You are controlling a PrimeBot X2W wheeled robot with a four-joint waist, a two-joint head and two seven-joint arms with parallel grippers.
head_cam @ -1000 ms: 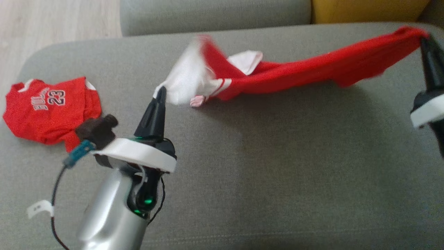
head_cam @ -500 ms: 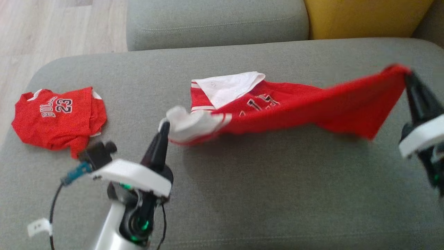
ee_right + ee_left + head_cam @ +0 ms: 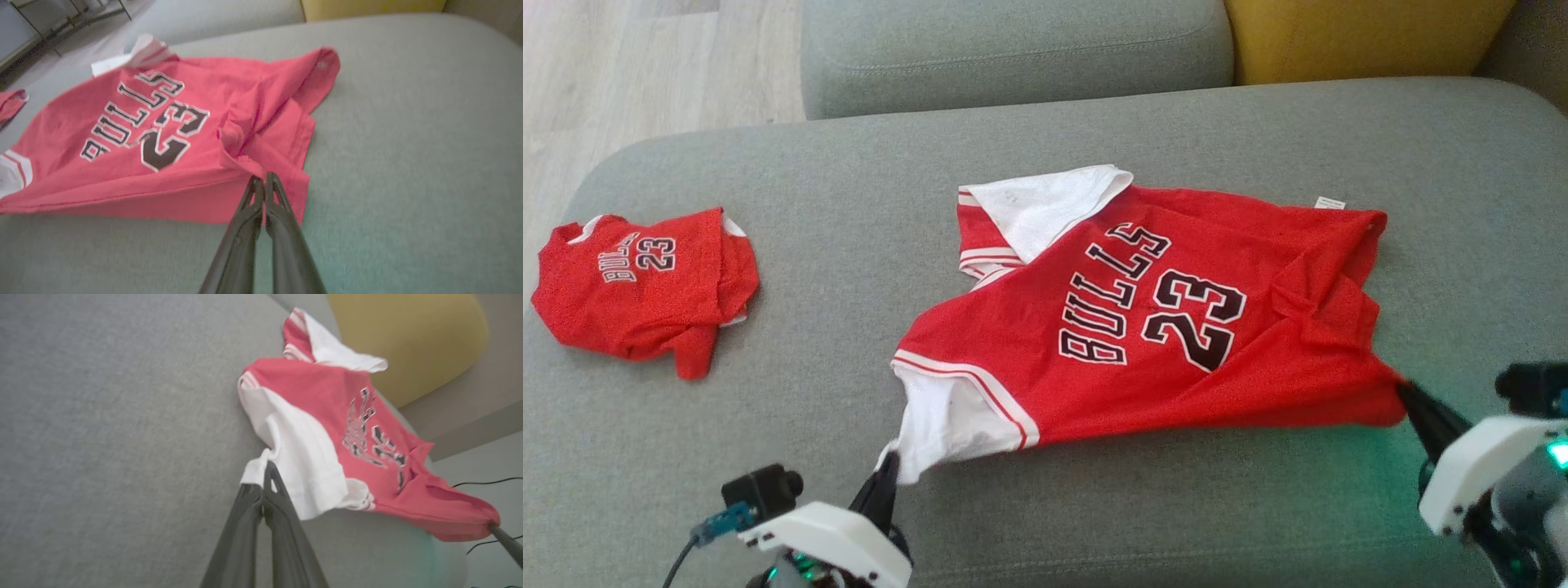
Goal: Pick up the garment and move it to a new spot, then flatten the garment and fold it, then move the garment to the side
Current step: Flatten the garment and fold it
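The garment (image 3: pixel 1143 318) is a red jersey with white sleeves and "BULLS 23" in black, spread lettering-up across the grey couch seat (image 3: pixel 1094 506). My left gripper (image 3: pixel 888 464) is shut on the tip of its near white sleeve (image 3: pixel 294 457) at the lower left. At the lower right my right gripper (image 3: pixel 1406 392) pinches the red hem corner (image 3: pixel 282 171), fingers shut on the cloth. The jersey (image 3: pixel 143 134) sags between the two grips, its near edge lifted off the cushion. The far sleeve is folded over, white side up.
A second, smaller red "BULLS 23" jersey (image 3: pixel 637 290) lies crumpled at the seat's left end. A grey back cushion (image 3: pixel 1013 49) and a yellow cushion (image 3: pixel 1364 37) stand behind. Wooden floor (image 3: pixel 645 73) lies off the left edge.
Both grippers have pulled toward me and come down, drawing the jersey from a stretched, hanging strip into a spread sheet on the cushion. The head view has shifted slightly.
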